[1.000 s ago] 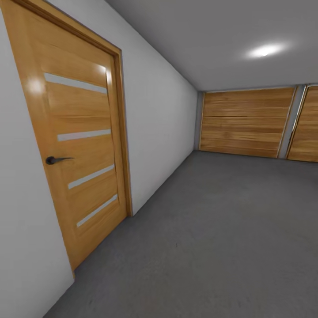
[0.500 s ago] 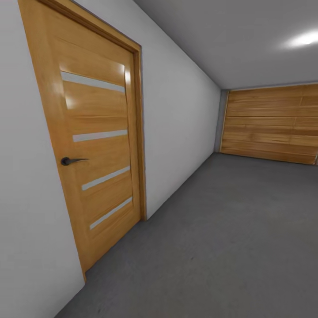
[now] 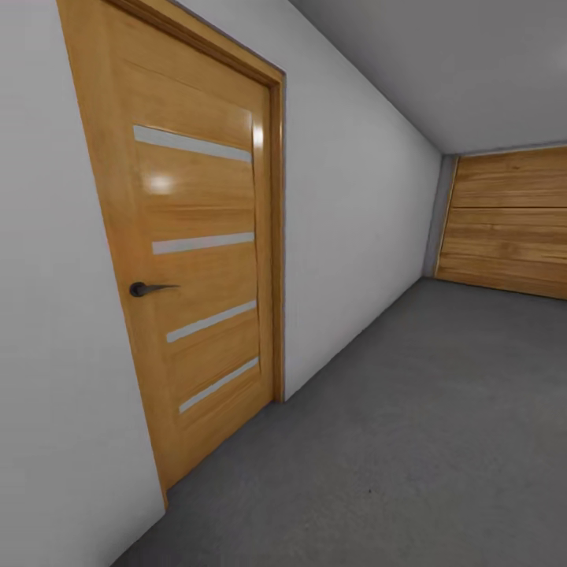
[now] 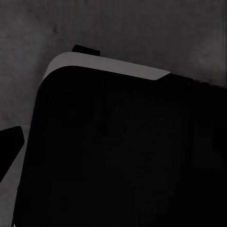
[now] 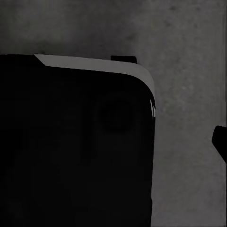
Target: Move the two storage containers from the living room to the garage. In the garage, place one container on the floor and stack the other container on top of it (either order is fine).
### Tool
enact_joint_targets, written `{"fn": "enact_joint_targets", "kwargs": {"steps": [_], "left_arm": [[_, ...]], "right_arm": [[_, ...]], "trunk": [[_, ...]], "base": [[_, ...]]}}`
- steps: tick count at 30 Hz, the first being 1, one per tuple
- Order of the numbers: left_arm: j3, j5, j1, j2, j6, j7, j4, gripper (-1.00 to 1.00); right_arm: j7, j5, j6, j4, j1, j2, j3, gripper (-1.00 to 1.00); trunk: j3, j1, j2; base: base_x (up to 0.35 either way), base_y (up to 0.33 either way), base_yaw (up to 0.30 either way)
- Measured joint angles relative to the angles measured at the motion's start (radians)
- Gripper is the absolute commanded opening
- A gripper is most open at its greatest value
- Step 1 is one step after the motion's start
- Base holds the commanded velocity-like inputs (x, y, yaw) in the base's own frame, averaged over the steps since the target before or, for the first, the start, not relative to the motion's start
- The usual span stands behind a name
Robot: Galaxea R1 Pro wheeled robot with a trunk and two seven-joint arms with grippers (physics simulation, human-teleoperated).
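Note:
The two storage containers are out of view, and so is the living room. I am in the garage: its dark grey concrete floor (image 3: 409, 441) runs ahead along a plain pale grey wall (image 3: 354, 236). In the left wrist view a large black rounded body (image 4: 123, 156) with a pale rim hangs over the floor (image 4: 142, 28). The right wrist view has the same kind of black body (image 5: 75, 151) above the floor (image 5: 189, 71). Small dark tips sit at the picture edges of both wrist views, too little to read a gripper state.
A shut wooden door (image 3: 197, 260) with pale horizontal strips and a dark lever handle (image 3: 150, 289) stands close on the left. A wooden panelled garage door (image 3: 512, 228) closes the far end. Open floor lies ahead and to the right.
The whole head view has slid: the wooden door now sits further right and larger, and the ceiling light has left the picture. The camera has turned; nothing in the room moved.

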Motion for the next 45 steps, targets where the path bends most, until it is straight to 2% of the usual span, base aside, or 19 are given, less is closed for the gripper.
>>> {"fn": "enact_joint_targets", "kwargs": {"steps": [25, 45], "left_arm": [[0.0, -0.001, 0.0, -0.001, 0.0, 0.0, 0.0, 1.0], [0.0, -0.002, 0.0, -0.001, -0.002, 0.0, 0.0, 1.0]], "right_arm": [[0.0, -0.001, 0.0, 0.0, 0.0, 0.0, -0.001, 1.0], [0.0, -0.003, 0.001, 0.0, 0.0, 0.0, -0.002, 1.0]], "trunk": [[0.0, 0.0, 0.0], [0.0, 0.0, 0.0]], "base": [[0.241, -0.163, 0.279], [0.023, -0.014, 0.262]]}}
